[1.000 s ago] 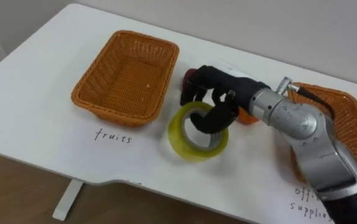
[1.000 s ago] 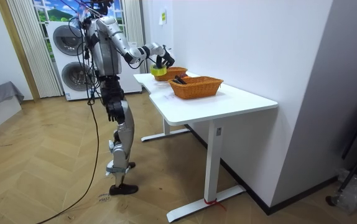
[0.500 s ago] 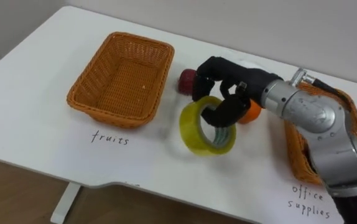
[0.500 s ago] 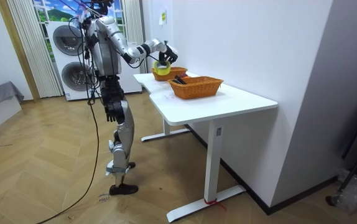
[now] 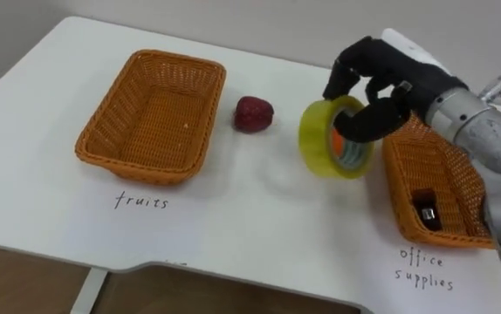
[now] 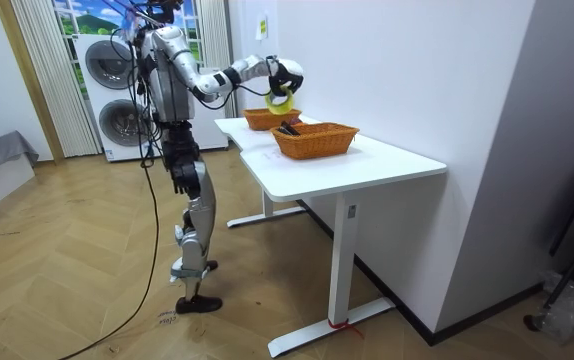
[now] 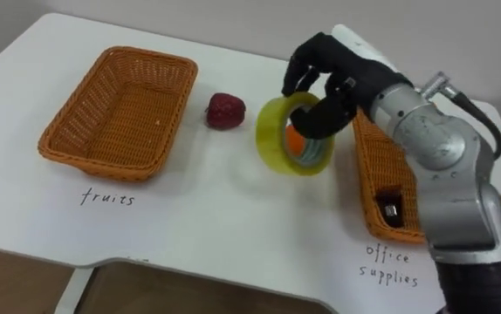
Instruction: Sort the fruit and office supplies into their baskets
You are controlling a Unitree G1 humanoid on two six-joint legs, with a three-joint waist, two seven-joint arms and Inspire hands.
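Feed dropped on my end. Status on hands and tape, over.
Right hand shut on tape roll, held above table beside office supplies basket. Red fruit on table by fruits basket. Nothing blocking.

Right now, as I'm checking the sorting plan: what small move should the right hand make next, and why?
Probably carry the tape roll a little further right, over the office supplies basket. The right hand grips it, lifted, just left of that basket's rim.
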